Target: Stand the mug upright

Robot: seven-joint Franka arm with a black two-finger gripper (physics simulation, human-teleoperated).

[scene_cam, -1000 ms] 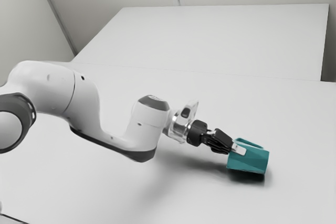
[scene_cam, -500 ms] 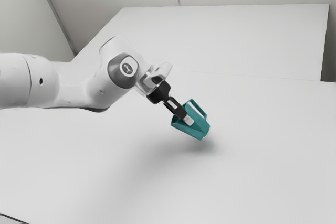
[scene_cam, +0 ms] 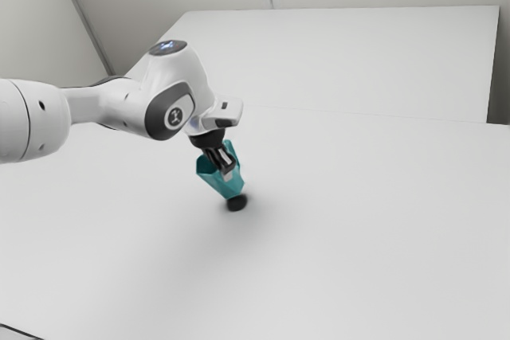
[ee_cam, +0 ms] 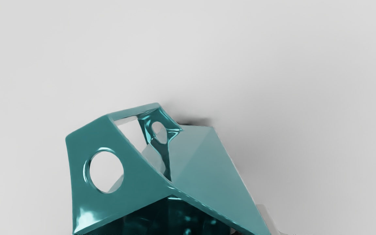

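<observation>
The teal mug hangs tilted from my gripper, its mouth up toward the exterior view's left and its base low over a dark shadow. Whether the base touches the table cannot be told. In the wrist view the mug has its holed handle facing the camera, with part of the dark inside visible below it. My gripper is shut on the mug's side wall, one pale fingertip lying along the outside; the other is mostly hidden by the mug.
The white table stretches around the mug on all sides. A second pale tabletop lies behind it, and a dark-edged item sits at the exterior view's lower left corner.
Held by my gripper, the mug has moved toward the exterior view's left and swung from lying on its side to a steeper tilt, mouth higher. My hand now points more steeply downward.
</observation>
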